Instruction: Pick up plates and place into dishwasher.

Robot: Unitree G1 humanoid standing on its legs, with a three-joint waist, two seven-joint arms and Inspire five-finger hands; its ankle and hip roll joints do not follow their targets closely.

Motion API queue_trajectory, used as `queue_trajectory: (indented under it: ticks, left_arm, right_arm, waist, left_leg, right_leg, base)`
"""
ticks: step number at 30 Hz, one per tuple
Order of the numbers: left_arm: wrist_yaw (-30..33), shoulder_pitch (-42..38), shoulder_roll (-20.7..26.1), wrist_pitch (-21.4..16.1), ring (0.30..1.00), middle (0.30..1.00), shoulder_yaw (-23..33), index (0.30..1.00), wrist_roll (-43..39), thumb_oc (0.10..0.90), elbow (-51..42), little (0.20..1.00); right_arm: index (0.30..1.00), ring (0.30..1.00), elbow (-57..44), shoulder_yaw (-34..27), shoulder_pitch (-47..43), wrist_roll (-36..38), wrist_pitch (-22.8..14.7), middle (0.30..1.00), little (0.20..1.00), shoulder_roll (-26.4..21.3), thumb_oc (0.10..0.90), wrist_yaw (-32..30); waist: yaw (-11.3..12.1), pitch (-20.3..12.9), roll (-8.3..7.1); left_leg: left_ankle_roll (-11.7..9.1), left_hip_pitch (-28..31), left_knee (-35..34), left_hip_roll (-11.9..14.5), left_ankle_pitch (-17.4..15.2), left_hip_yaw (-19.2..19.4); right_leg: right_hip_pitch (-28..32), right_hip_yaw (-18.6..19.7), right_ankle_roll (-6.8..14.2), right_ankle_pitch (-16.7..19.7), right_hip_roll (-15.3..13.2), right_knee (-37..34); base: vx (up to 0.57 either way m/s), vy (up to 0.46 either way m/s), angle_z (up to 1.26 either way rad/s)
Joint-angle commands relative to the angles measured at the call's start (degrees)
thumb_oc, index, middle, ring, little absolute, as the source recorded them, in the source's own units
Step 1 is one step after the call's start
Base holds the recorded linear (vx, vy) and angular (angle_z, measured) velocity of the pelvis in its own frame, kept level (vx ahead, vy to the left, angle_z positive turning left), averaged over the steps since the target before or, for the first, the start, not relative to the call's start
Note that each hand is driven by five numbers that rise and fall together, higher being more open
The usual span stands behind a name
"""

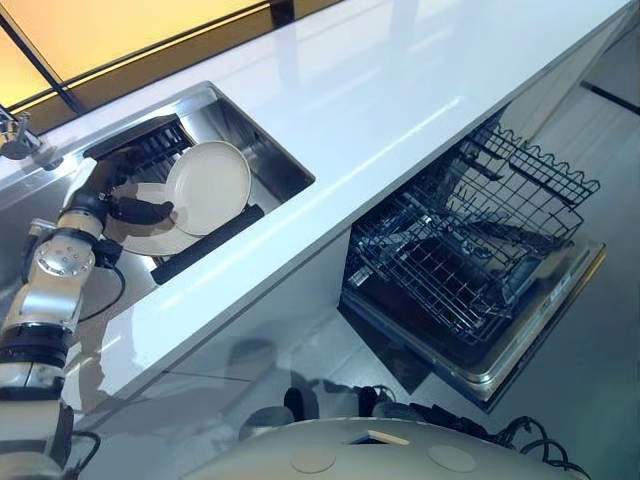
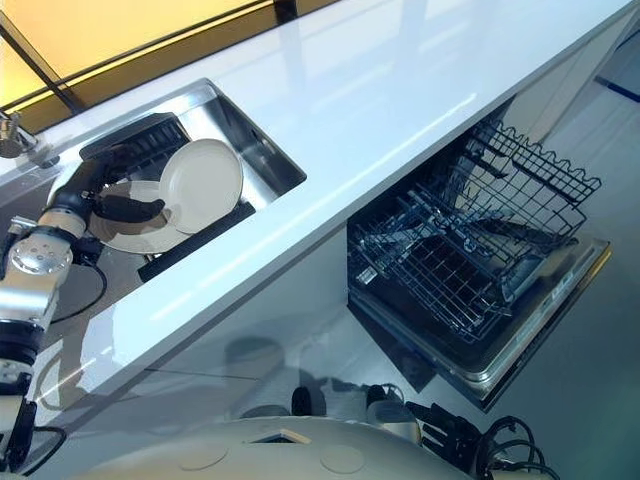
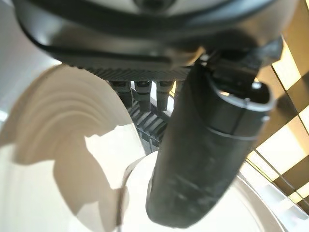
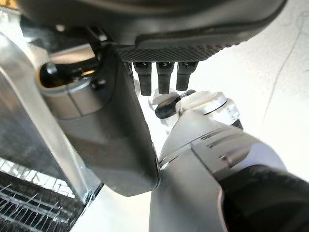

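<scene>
A cream plate stands tilted on its edge in the steel sink, leaning over a second cream plate that lies flat beneath it. My left hand is in the sink at the tilted plate's left rim, with the thumb tip just reaching it and the fingers still short of the plate, wide open. The left wrist view has the tilted plate beside the thumb. My right hand hangs low near the floor, fingers relaxed and holding nothing. The dishwasher stands open at right with its empty wire racks pulled out.
A long white counter runs between sink and dishwasher. A black ribbed rack sits in the sink's back part, and a dark strip lies in front of the plates. A faucet stands at far left. The open dishwasher door juts over the floor.
</scene>
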Motion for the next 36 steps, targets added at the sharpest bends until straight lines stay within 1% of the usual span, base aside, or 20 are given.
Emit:
queue_trajectory:
  ticks: [1, 2, 6, 9, 12, 15, 17, 18, 20, 21, 22, 23, 24, 25, 26, 28, 31, 34, 36]
  left_arm:
    - [1.2, -13.0, 4.5, -2.6, 0.900, 0.900, 1.3, 0.900, -4.2, 0.800, 1.7, 0.900]
    - [1.5, -13.9, 4.4, -2.8, 0.900, 0.900, 1.0, 0.900, -5.3, 0.800, 1.9, 0.900]
    - [0.8, -15.9, 3.9, -3.0, 0.900, 0.900, 0.5, 0.900, -8.9, 0.800, 2.4, 0.900]
    - [0.0, -17.2, 2.7, -3.1, 0.900, 0.900, 0.7, 0.900, -15.4, 0.800, 2.1, 0.900]
    - [-0.4, -17.8, 2.0, -3.3, 0.900, 0.900, 0.9, 0.900, -19.8, 0.800, 1.3, 0.900]
    - [-2.4, -17.9, 1.4, -3.4, 0.900, 0.900, 1.3, 0.900, -22.4, 0.800, 0.4, 0.900]
    - [-6.9, -17.7, 1.2, -2.3, 0.900, 0.900, 1.2, 0.900, -24.7, 0.800, -0.7, 0.900]
    - [-9.6, -17.5, 1.1, -1.6, 0.900, 0.900, 0.9, 0.900, -24.1, 0.800, -1.1, 0.900]
    - [-16.1, -17.8, 1.8, 1.1, 0.900, 0.900, 0.0, 0.900, -24.0, 0.800, -1.8, 0.900]
    - [-20.4, -18.1, 2.4, 3.0, 0.825, 0.825, -0.8, 0.825, -23.0, 0.712, -2.2, 0.812]
    - [-23.5, -18.4, 3.3, 4.2, 0.578, 0.578, -1.6, 0.578, -23.4, 0.424, -2.3, 0.524]
    - [-24.3, -18.6, 3.5, 4.5, 0.566, 0.566, -1.9, 0.566, -23.6, 0.410, -2.2, 0.510]
    - [-27.3, -19.5, 4.8, 6.2, 0.498, 0.498, -3.3, 0.498, -25.2, 0.331, -2.5, 0.431]
    - [-28.2, -20.0, 5.6, 6.8, 0.380, 0.380, -4.1, 0.380, -26.8, 0.193, -2.5, 0.293]
    - [-29.0, -20.6, 6.3, 7.3, 0.335, 0.335, -4.7, 0.335, -28.6, 0.141, -2.8, 0.241]
    - [-28.0, -21.8, 7.2, 7.9, 0.300, 0.300, -5.3, 0.300, -33.7, 0.100, -3.8, 0.200]
    - [-25.4, -22.1, 6.7, 7.2, 0.300, 0.300, -4.2, 0.300, -38.3, 0.100, -4.7, 0.200]
    - [-24.5, -22.1, 6.5, 6.7, 0.300, 0.300, -3.2, 0.300, -39.6, 0.100, -4.8, 0.200]
    - [-24.3, -21.6, 6.3, 5.5, 0.300, 0.300, -2.3, 0.300, -39.0, 0.100, -4.0, 0.200]
  right_arm:
    - [0.900, 0.900, 1.2, -0.4, -0.8, -1.8, 0.8, 0.900, 0.900, -4.6, 0.800, 0.6]
    - [0.900, 0.900, 1.0, -0.2, -1.6, -1.6, 0.8, 0.900, 0.900, -4.8, 0.800, 0.8]
    - [0.900, 0.900, 1.2, 0.0, -2.6, -1.7, 0.7, 0.900, 0.900, -5.1, 0.800, 0.9]
    - [0.900, 0.900, 1.0, 0.1, -2.8, -2.0, 0.9, 0.900, 0.900, -5.4, 0.800, 1.9]
    - [0.900, 0.900, 0.4, 0.2, -2.7, -2.6, 1.1, 0.900, 0.900, -5.4, 0.800, 2.2]
    - [0.900, 0.900, 0.2, 0.2, -2.5, -2.9, 1.1, 0.900, 0.900, -5.3, 0.800, 2.5]
    - [0.900, 0.900, 0.1, 0.1, -2.3, -2.8, 1.0, 0.900, 0.900, -5.3, 0.800, 2.4]
    - [0.900, 0.900, -0.1, 0.0, -2.2, -2.8, 1.2, 0.900, 0.900, -5.3, 0.800, 2.3]
    - [0.900, 0.900, -0.3, -0.3, -2.2, -2.9, 1.3, 0.900, 0.900, -5.5, 0.800, 2.3]
    - [0.900, 0.900, -0.4, -0.5, -2.3, -3.1, 1.6, 0.900, 0.900, -5.6, 0.800, 2.3]
    - [0.900, 0.900, -0.4, -0.6, -2.3, -3.2, 1.8, 0.900, 0.900, -5.9, 0.800, 2.3]
    - [0.900, 0.900, -0.4, -0.7, -2.3, -3.2, 1.8, 0.900, 0.900, -5.9, 0.800, 2.3]
    - [0.900, 0.900, -0.4, -0.9, -2.3, -3.7, 2.1, 0.900, 0.900, -6.2, 0.800, 2.4]
    - [0.900, 0.900, -0.3, -1.0, -2.3, -4.0, 2.2, 0.900, 0.900, -6.3, 0.800, 2.4]
    - [0.900, 0.900, -0.2, -1.1, -2.4, -4.2, 2.2, 0.900, 0.900, -6.5, 0.800, 2.5]
    - [0.900, 0.900, 0.0, -1.2, -2.6, -4.3, 2.2, 0.900, 0.900, -6.7, 0.800, 2.6]
    - [0.900, 0.900, 0.4, -0.9, -2.7, -4.1, 1.7, 0.900, 0.900, -6.3, 0.800, 2.6]
    - [0.900, 0.900, 0.3, -0.6, -2.8, -3.4, 1.5, 0.900, 0.900, -5.9, 0.800, 2.4]
    - [0.900, 0.900, 0.1, -0.3, -2.8, -3.0, 1.6, 0.900, 0.900, -5.7, 0.800, 2.0]
  waist:
    - [-1.7, 2.3, 4.01]
    - [-1.7, 3.4, 3.86]
    - [-1.4, 4.6, 3.41]
    - [-1.2, 5.3, 2.90]
    - [-1.2, 5.4, 2.73]
    - [-1.2, 5.1, 2.59]
    - [-1.1, 4.8, 2.61]
    - [-1.1, 4.7, 2.63]
    - [-1.1, 4.6, 2.72]
    - [-1.1, 4.4, 2.86]
    - [-1.1, 4.3, 3.05]
    - [-1.1, 4.3, 3.05]
    - [-1.1, 4.0, 3.36]
    - [-1.1, 3.9, 3.53]
    - [-1.1, 3.7, 3.78]
    - [-0.9, 3.4, 4.12]
    - [-0.5, 2.6, 4.38]
    - [-0.2, 1.8, 4.31]
    - [-0.1, 1.2, 4.21]
  left_leg:
    - [5.5, -4.3, 6.7, -5.9, -8.1, -1.0]
    - [5.7, -5.3, 7.2, -6.0, -8.1, -0.7]
    - [5.8, -6.6, 7.9, -6.2, -8.0, -0.2]
    - [5.9, -7.4, 8.2, -6.1, -8.0, 0.0]
    - [5.8, -7.7, 8.3, -6.2, -8.0, 0.0]
    - [5.8, -7.7, 8.4, -6.3, -8.1, -0.1]
    - [5.8, -7.6, 8.4, -6.4, -8.1, -0.1]
    - [5.8, -7.5, 8.4, -6.4, -8.2, -0.1]
    - [5.8, -7.4, 8.5, -6.5, -8.2, -0.2]
    - [5.8, -7.3, 8.5, -6.6, -8.2, -0.2]
    - [5.7, -7.2, 8.4, -6.6, -8.2, -0.2]
    - [5.7, -7.2, 8.4, -6.6, -8.2, -0.3]
    - [5.7, -6.9, 8.3, -6.7, -8.2, -0.3]
    - [5.7, -6.7, 8.3, -6.8, -8.2, -0.3]
    - [5.7, -6.6, 8.3, -6.9, -8.3, -0.3]
    - [5.6, -6.2, 8.2, -7.0, -8.4, -0.6]
    - [5.5, -5.6, 7.8, -7.3, -8.4, -1.2]
    - [5.4, -5.1, 7.3, -7.3, -8.3, -1.8]
    - [5.3, -4.6, 6.8, -7.3, -8.2, -2.1]
  right_leg:
    - [-7.5, -0.3, 3.1, -7.8, 1.8, 12.2]
    - [-8.7, 0.2, 3.5, -7.4, 1.6, 12.7]
    - [-10.0, 0.7, 4.0, -6.7, 1.4, 13.2]
    - [-10.8, 1.0, 4.5, -6.0, 1.3, 13.1]
    - [-10.9, 0.9, 4.6, -5.8, 1.2, 13.0]
    - [-11.0, 0.8, 4.7, -5.6, 1.0, 13.0]
    - [-11.0, 0.8, 4.7, -5.5, 0.9, 13.1]
    - [-10.9, 0.7, 4.7, -5.5, 0.9, 13.1]
    - [-10.8, 0.6, 4.8, -5.4, 0.8, 13.1]
    - [-10.8, 0.6, 4.8, -5.3, 0.8, 13.1]
    - [-10.8, 0.6, 4.9, -5.3, 0.8, 13.0]
    - [-10.7, 0.5, 4.9, -5.2, 0.8, 13.0]
    - [-10.6, 0.4, 4.9, -5.2, 0.7, 12.9]
    - [-10.4, 0.3, 4.9, -5.2, 0.7, 12.9]
    - [-10.3, 0.2, 4.8, -5.4, 0.6, 12.8]
    - [-9.7, -0.1, 4.6, -5.7, 0.6, 12.6]
    - [-8.9, -0.5, 4.4, -6.2, 0.7, 12.3]
    - [-8.3, -0.7, 4.2, -6.5, 0.8, 12.0]
    - [-7.8, -0.8, 4.0, -6.7, 1.0, 11.7]
  base:
    - [-0.09, 0.115, -0.16]
    - [-0.06, 0.090, -0.16]
    - [-0.01, 0.050, -0.14]
    - [0.01, 0.024, -0.11]
    - [0.01, 0.003, -0.01]
    - [0.00, 0.000, 0.00]
    - [0.00, 0.000, 0.00]
    - [0.00, 0.000, 0.00]
    - [0.00, 0.000, 0.00]
    - [0.00, 0.000, 0.00]
    - [0.00, 0.000, 0.00]
    - [0.00, 0.000, 0.00]
    - [0.01, 0.007, 0.04]
    - [0.01, 0.007, 0.03]
    - [0.00, 0.000, 0.00]
    - [-0.01, -0.010, 0.05]
    - [0.00, -0.024, 0.11]
    - [0.00, -0.021, 0.05]
    - [-0.01, -0.037, -0.01]
